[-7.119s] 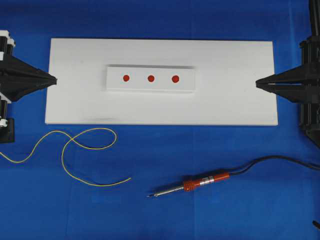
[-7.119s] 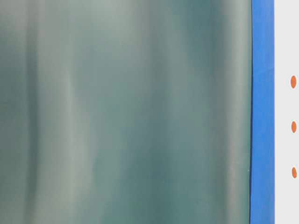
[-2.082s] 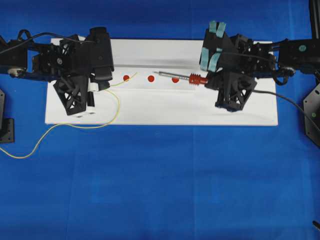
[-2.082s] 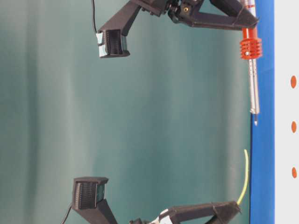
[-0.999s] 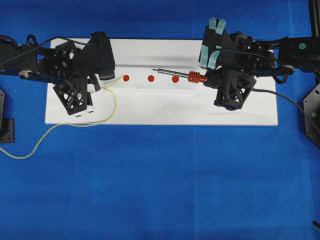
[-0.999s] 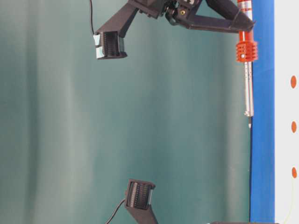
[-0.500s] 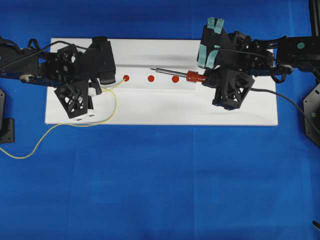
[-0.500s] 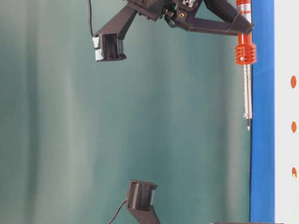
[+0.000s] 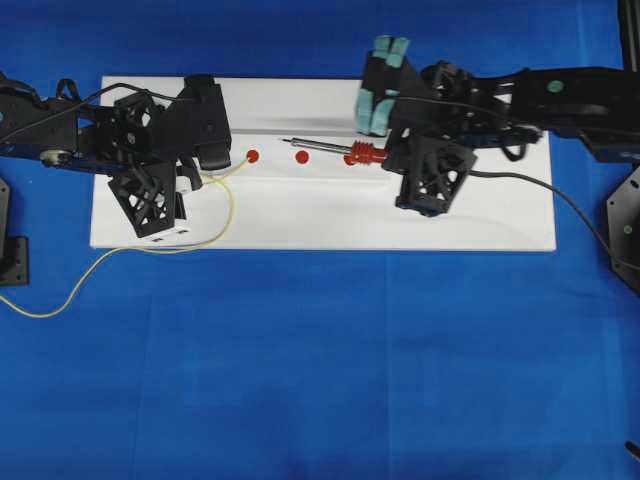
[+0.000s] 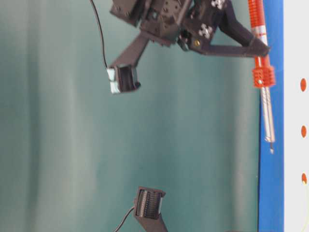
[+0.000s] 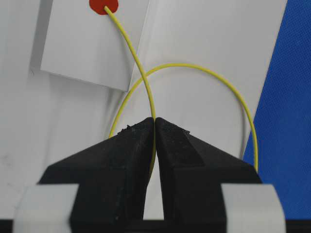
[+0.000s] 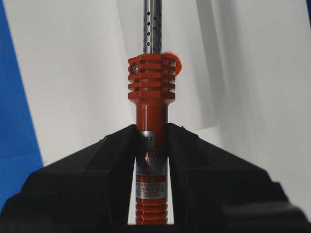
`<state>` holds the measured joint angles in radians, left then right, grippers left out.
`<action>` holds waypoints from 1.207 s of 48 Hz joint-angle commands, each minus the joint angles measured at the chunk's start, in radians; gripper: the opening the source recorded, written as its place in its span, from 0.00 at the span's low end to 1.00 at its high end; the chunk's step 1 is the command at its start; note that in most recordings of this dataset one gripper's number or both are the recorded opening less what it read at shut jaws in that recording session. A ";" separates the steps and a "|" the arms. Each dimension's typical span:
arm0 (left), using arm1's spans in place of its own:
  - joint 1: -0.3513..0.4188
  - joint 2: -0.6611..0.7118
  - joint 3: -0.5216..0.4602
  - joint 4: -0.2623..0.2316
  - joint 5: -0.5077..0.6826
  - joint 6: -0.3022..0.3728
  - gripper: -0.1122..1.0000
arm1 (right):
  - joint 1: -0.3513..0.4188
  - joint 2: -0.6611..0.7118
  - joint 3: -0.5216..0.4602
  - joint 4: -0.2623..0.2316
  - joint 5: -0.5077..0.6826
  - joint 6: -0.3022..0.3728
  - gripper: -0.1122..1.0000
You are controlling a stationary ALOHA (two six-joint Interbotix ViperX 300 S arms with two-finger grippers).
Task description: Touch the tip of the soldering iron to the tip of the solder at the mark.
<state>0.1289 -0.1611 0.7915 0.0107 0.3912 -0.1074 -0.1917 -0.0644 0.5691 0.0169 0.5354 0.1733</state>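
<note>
A: Solder point(image 11: 146, 82) sits pinched in the left gripper point(image 11: 154, 121), tip on the red mark point(image 11: 103, 6) at eleven o'clock. Why?

B: It waits there while the right gripper point(image 12: 151, 133), clamped on the soldering iron point(image 9: 335, 151), aims its tip over.

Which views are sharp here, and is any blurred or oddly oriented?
Overhead: sharp, evenly lit. Table-level: turned sideways, the right hand and soldering iron slightly motion-blurred. Left wrist: crisp solder, soft shadows. Right wrist: sharp collar, shaft blurring farther off.
</note>
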 commanded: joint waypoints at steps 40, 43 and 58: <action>0.008 -0.006 -0.014 -0.002 -0.006 0.002 0.12 | 0.025 0.155 -0.170 -0.014 0.057 -0.009 0.16; 0.009 -0.006 -0.014 0.000 -0.006 0.002 0.12 | 0.026 0.155 -0.172 -0.012 0.057 -0.009 0.16; 0.008 0.002 -0.026 0.000 0.002 0.005 0.12 | 0.026 0.155 -0.172 -0.012 0.057 -0.008 0.16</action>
<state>0.1365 -0.1534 0.7885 0.0107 0.3942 -0.1043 -0.1657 0.1058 0.4218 0.0061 0.5952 0.1641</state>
